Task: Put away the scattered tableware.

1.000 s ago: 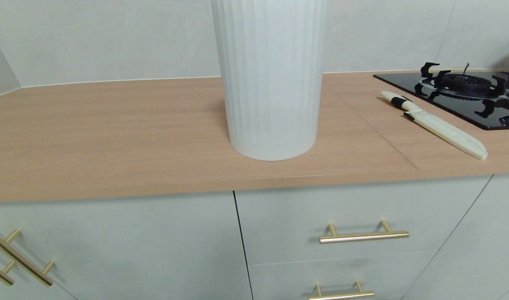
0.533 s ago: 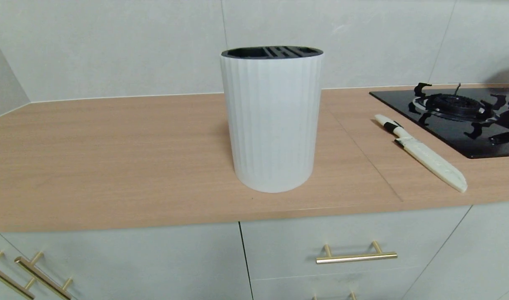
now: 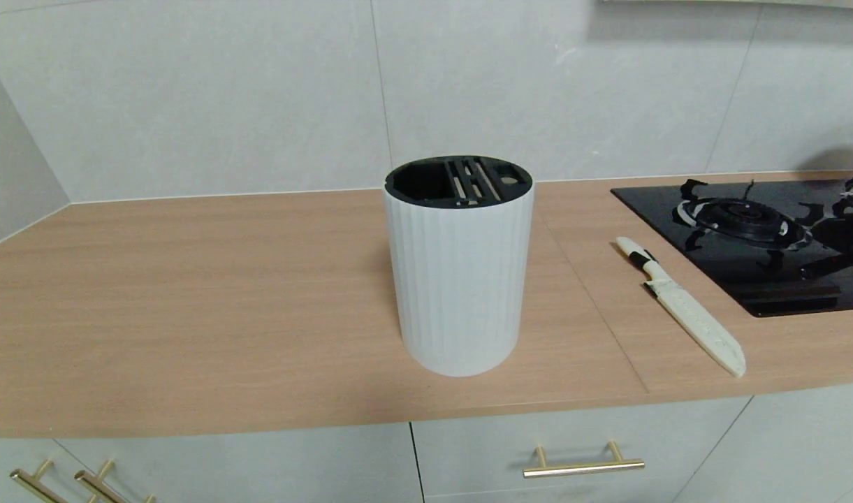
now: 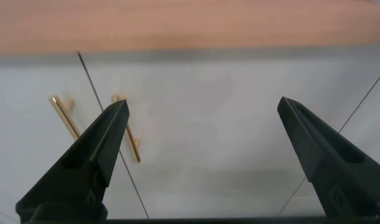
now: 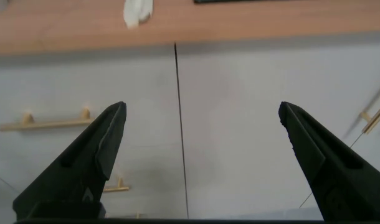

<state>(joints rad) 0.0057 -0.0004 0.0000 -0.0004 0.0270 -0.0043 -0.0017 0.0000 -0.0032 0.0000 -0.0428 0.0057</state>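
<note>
My left gripper [image 4: 202, 102] and right gripper [image 5: 202, 106] hang spread, empty. The knife [image 3: 680, 307] — stiff, light, I judge — lies three o'clock of the holder [image 3: 460, 279]; I'd grasp its handle [image 3: 636, 257].

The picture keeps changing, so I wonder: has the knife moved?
No. The knife keeps its place beside the hob; the whole view shifted, so the camera moved.

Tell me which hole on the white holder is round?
The small hole in the holder top, nearest the stove; the others are narrow slots and one big squarish opening.
</note>
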